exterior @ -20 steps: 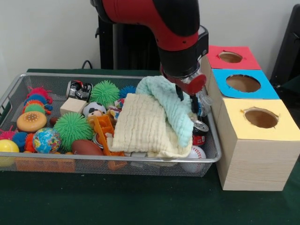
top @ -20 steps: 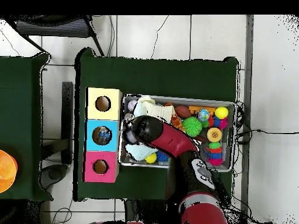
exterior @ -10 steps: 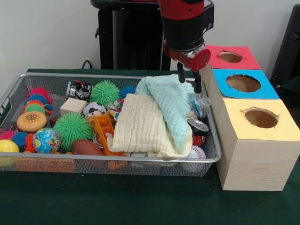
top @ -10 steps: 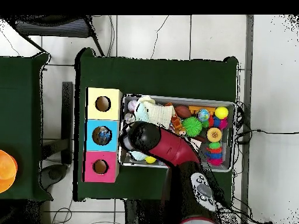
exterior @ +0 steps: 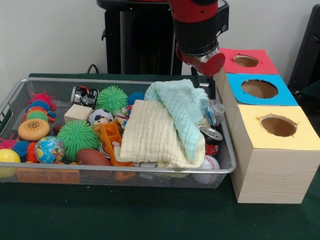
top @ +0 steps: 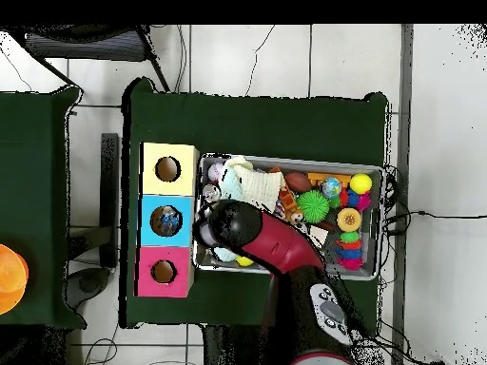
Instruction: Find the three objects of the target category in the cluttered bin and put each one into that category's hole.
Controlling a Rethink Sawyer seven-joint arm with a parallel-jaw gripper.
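- 3 hole boxes at bin's (exterior: 150, 169) 3 o'clock: red (exterior: 247, 61), blue (exterior: 260, 89), yellow (exterior: 277, 125).
- 2 cloths (exterior: 165, 127), 2 green spiky balls (exterior: 77, 136); no legible labels.
- Gripper (exterior: 201, 89) above cloths, jaws apart, empty.

Even, bright indoor light, soft shadows under the bin (exterior: 120, 172), no glare, slight softness

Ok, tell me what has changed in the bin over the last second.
The gripper rose from down beside the cloths to above the bin's box end, near the blue box. It lifted nothing out; its fingers hold nothing. The mint cloth settled a little. The cream cloth, the balls, the cans and the three boxes stayed where they were.
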